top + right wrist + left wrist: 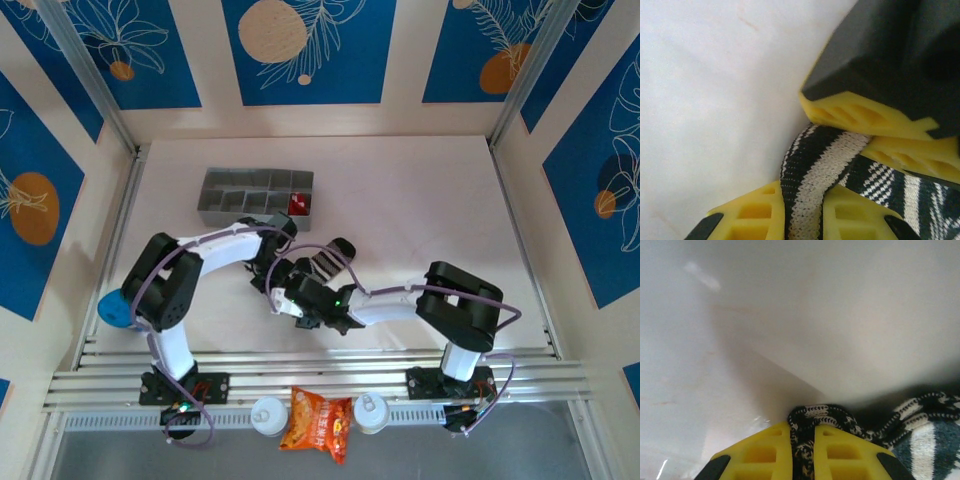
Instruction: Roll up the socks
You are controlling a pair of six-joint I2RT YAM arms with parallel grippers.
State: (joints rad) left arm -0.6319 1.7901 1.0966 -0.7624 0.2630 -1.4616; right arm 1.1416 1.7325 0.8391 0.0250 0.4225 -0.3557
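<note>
Tightly on striped sock (805, 195) edge, both fingers (760, 455); nearby table (430, 200) seemingly bare.

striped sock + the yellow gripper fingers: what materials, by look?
The striped sock: knitted yarn, soft and matte; rows of knit loops show in its black and cream bands. The yellow fingers: likely moulded or printed plastic, smooth satin finish, with open lattice cells; whether rigid or rubbery can't be told.
</note>
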